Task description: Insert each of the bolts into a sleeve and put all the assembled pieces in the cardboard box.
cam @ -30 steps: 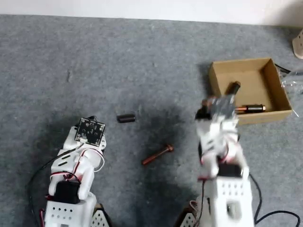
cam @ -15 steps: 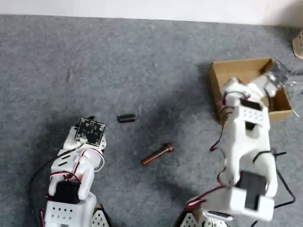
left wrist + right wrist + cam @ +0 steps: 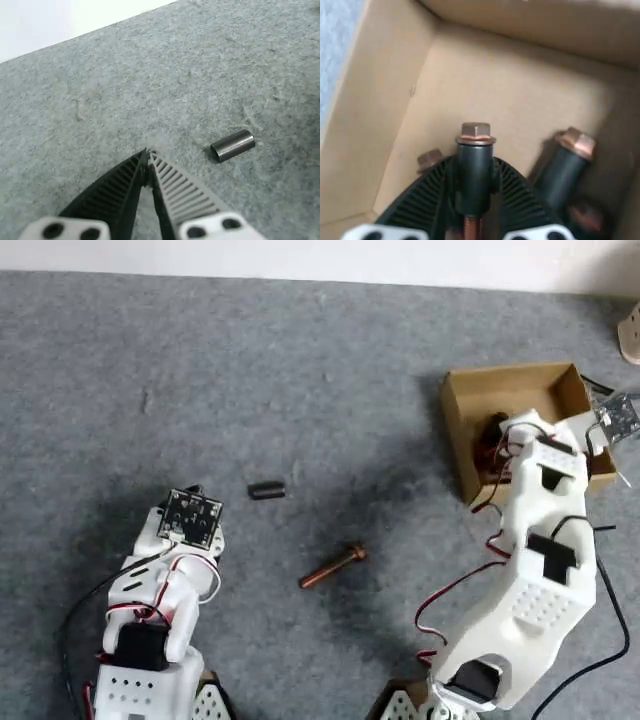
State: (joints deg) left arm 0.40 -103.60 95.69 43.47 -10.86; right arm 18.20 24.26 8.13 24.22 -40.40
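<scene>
Hanging inside the cardboard box [image 3: 380, 125], the right tool [image 3: 474, 162] is seen clamped on an assembled piece [image 3: 473, 175], a black sleeve with a copper bolt through it, the hexagonal head pointing away from the wrist. A second assembled piece [image 3: 565, 165] is seen on the box floor just beside it, and another bolt head [image 3: 429, 159] is partly hidden behind one finger. A second ago the right arm [image 3: 535, 540] was drawn back, its tool short of the box's 8 o'clock corner; it is now stretched over the box, at 2 o'clock on the tabletop [image 3: 330, 360]. The left tool [image 3: 148, 159] is kept fully closed on nothing at 9 o'clock, unmoved. The loose sleeve [image 3: 266, 490] and the loose bolt [image 3: 333, 567], at its 5 o'clock and apart from it, have been left where they lay.
</scene>
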